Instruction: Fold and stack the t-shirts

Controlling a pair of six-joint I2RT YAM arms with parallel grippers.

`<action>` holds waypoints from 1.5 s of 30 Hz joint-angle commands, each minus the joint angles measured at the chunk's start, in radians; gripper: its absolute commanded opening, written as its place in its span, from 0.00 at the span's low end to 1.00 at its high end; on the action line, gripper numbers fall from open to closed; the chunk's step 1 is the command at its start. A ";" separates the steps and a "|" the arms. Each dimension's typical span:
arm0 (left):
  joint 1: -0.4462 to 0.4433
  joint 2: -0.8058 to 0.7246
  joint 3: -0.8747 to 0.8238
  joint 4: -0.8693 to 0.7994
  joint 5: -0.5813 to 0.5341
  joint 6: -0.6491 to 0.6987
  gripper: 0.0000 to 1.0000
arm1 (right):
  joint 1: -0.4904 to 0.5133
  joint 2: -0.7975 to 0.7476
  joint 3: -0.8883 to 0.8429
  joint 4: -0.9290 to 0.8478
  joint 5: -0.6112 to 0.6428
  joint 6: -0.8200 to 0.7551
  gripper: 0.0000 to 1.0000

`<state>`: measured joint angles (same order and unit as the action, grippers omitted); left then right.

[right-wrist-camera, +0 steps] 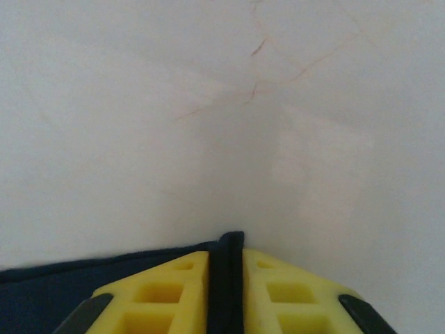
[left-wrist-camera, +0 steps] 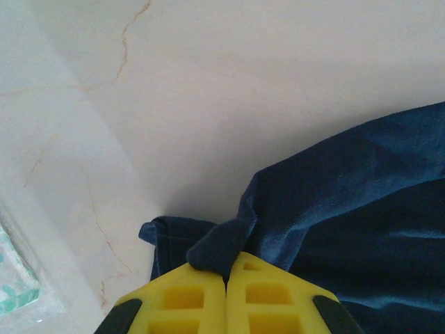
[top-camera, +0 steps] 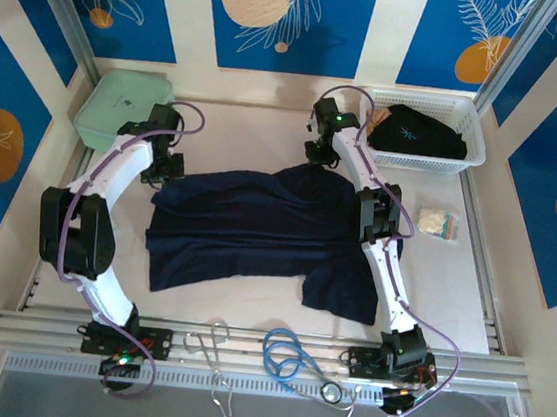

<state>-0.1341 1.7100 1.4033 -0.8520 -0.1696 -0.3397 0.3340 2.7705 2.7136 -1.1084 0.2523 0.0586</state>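
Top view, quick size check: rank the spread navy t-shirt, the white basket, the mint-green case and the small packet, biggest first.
1. navy t-shirt
2. white basket, only slightly larger than the case, so this is a close call
3. mint-green case
4. small packet

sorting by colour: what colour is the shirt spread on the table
The shirt is plain dark navy, best seen in the top external view.

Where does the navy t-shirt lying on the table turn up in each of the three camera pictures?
Top external: the navy t-shirt lies spread mid-table, between the two arms.
Left wrist: lower right, with a bunched corner pinched in the left gripper.
Right wrist: bottom left, with its edge between the right gripper's fingers.
Shared landmark: the pale veined table top beyond the shirt.
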 commanded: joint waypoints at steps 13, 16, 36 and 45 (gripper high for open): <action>-0.027 -0.044 0.160 -0.063 0.027 0.005 0.00 | -0.002 -0.291 -0.088 -0.103 0.034 0.065 0.00; -0.033 -0.090 0.277 -0.120 0.013 0.011 0.00 | -0.004 -0.489 -0.171 -0.071 0.049 0.085 0.00; -0.033 -0.662 0.560 -0.150 0.109 0.154 0.00 | 0.124 -1.573 -0.415 -0.031 0.211 0.071 0.00; -0.033 -0.893 0.594 -0.132 0.344 0.232 0.00 | 0.125 -1.776 -0.282 -0.121 -0.183 0.033 0.00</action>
<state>-0.1623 0.8387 1.9800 -1.0271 0.0273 -0.1574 0.4526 1.0157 2.3894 -1.1877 0.2783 0.1215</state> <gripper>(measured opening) 0.064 0.049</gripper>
